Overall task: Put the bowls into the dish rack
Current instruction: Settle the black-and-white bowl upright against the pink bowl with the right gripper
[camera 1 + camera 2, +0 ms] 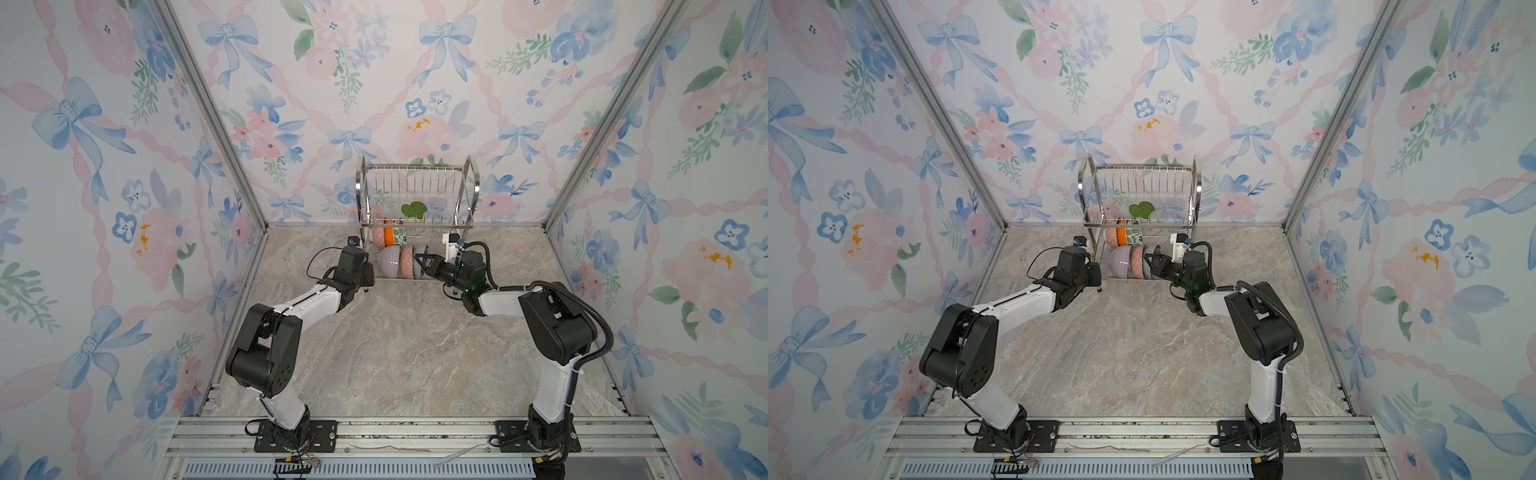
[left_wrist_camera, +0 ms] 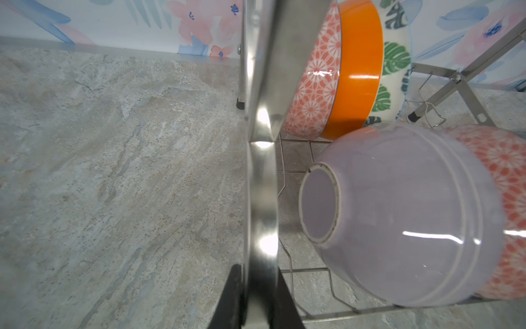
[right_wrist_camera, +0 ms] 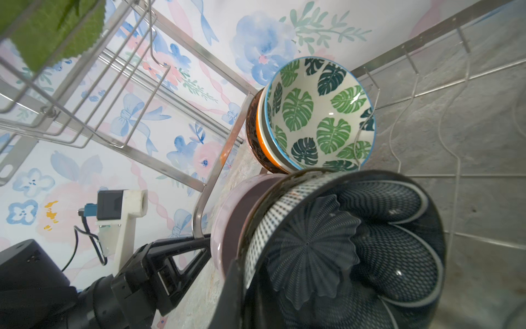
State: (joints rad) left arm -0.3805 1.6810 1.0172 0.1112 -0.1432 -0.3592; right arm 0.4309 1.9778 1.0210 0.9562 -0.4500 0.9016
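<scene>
Left hand [image 2: 257,280] tight on dish rack [image 2: 262,171]

Bright even light, blurred near foregrounds.

2 grippers are counted: left gripper [image 2: 258,273], right gripper [image 1: 419,265]. 6 bowls [image 1: 1120,259] are counted in 1 dish rack [image 1: 476,187]. Between the grippers, 3: lilac bowl [image 1: 388,262], near pink-patterned bowl [image 1: 406,262], black-and-white bowl [image 1: 422,251]. Beyond them, 3: far pink-patterned bowl [image 1: 378,237], orange bowl [image 1: 388,236], leaf-print bowl [image 1: 400,237]. Above them, 1 green leaf-shaped item [image 1: 413,210] is recorded.

A robotics lab test booth — floral wallpaper panels [image 1: 104,208] in aluminium framing [image 1: 215,120], a marble-look desk [image 1: 395,353], two robot arms [image 1: 307,301] bolted to a rail [image 1: 415,432].
</scene>
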